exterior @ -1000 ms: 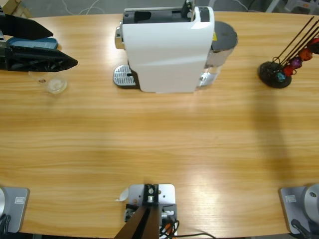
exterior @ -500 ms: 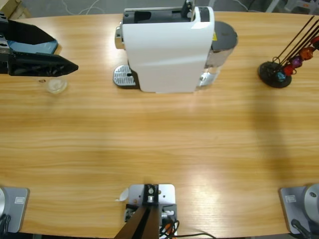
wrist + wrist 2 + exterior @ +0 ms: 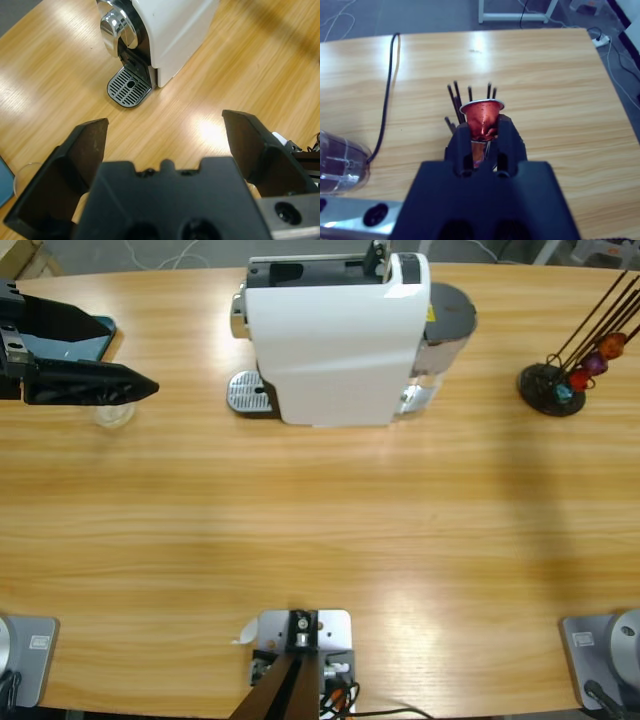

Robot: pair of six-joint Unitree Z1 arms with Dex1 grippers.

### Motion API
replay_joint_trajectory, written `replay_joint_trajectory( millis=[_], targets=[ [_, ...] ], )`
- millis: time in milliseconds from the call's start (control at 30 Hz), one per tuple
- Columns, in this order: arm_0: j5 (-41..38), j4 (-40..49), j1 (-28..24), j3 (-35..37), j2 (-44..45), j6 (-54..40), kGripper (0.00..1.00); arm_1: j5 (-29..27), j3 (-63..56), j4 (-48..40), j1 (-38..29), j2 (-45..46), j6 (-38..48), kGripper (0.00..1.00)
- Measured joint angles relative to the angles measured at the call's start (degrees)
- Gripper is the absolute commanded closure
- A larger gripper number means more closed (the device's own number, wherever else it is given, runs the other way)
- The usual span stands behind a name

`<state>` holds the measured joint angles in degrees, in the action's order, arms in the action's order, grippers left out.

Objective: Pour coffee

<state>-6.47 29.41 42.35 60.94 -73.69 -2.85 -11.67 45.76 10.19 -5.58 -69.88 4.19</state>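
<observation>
Left hand (image 3: 120, 360) hovered at 9 o'clock, jaws apart and empty, over the glass tumbler (image 3: 112, 415). Right hand (image 3: 484, 131) was clamped on a red capsule (image 3: 482, 120). No coffee visible; drip tray (image 3: 248, 394) of coffee machine (image 3: 335, 335) bare. Pouring judged not yet begun.

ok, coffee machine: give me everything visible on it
The coffee machine is a boxy white-bodied unit standing upright at the far middle of the table. It has a black top, a chrome spout head over a round perforated metal drip tray, and a dark-lidded clear tank at the opposite end. Nothing sits on the tray. No gripper touches it; the left gripper faces it, open, from a distance.
</observation>
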Motion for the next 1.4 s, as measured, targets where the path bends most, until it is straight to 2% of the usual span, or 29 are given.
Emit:
replay_joint_trajectory(
  millis=[267, 333, 400, 500, 600, 767, 900, 1233, 1400],
  targets=[
    [0.0, -0.04, 0.1, -0.27, 0.0, 0.33, 0.0, -0.75, 3.98, 5.34, -3.19, 4.83, -0.4, 1.0],
    [0.01, -0.04, 0.32, -0.28, 0.05, 0.49, 0.0, 2.44, 5.21, 6.3, -4.67, 6.46, -2.1, 1.0],
    [0.11, -0.04, 0.49, -0.34, 0.25, 0.64, 0.0, 8.8, 5.93, 7.24, -7.38, 7.9, -6.38, 1.0],
    [0.41, -0.04, 0.58, -0.73, 1.04, 0.7, 0.0, 17.4, 7.68, 8.32, -14.87, 8.25, -14.97, 1.0],
    [0.57, -0.04, 0.68, -1.34, 2.08, 0.7, 0.0, 20.89, 10.97, 10.92, -22.5, 7.38, -22.06, 1.0],
    [1.94, 1.18, 0.98, -2.27, 5.27, 0.62, 0.0, 22.33, 24.64, 17.74, -33.38, -1.11, -28.65, 1.0],
    [3.0, 2.9, 1.15, -2.61, 7.57, 0.14, 0.0, 23.84, 34.44, 19.73, -38.02, -10.59, -32.59, 1.0],
    [4.34, 4.08, 1.19, -6.84, 12.49, -0.39, 0.0, 30.09, 45.68, 19.98, -40.54, -27.12, -36.98, 1.0],
    [4.46, 4.08, 1.19, -7.75, 12.71, -0.39, 0.0, 29.6, 46.47, 18.27, -40.25, -30.6, -38.32, 1.0]
  ],
)
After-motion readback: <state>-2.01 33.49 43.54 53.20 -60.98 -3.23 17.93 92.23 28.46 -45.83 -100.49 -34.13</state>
